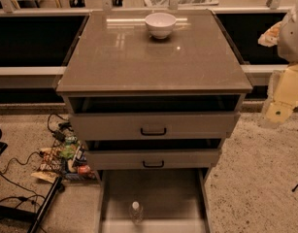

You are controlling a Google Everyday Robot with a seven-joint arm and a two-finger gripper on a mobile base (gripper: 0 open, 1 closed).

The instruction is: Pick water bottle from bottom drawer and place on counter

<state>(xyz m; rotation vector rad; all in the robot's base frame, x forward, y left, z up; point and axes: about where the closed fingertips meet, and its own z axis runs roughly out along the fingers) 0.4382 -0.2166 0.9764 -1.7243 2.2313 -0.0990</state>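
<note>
The water bottle [136,211], clear with a white cap, stands upright near the front of the open bottom drawer [163,188], slightly left of its middle. The glossy taupe counter [153,57] tops the grey cabinet above it. My gripper [279,108] hangs at the right edge of the view, beside the cabinet's right side but well above the height of the counter top. It is well above and to the right of the bottle and touches nothing.
A white bowl [160,24] sits at the back middle of the counter. Two upper drawers with black handles [153,131] are partly pulled out over the bottom drawer. Snack packets [66,157] and cables [17,178] lie on the floor at left.
</note>
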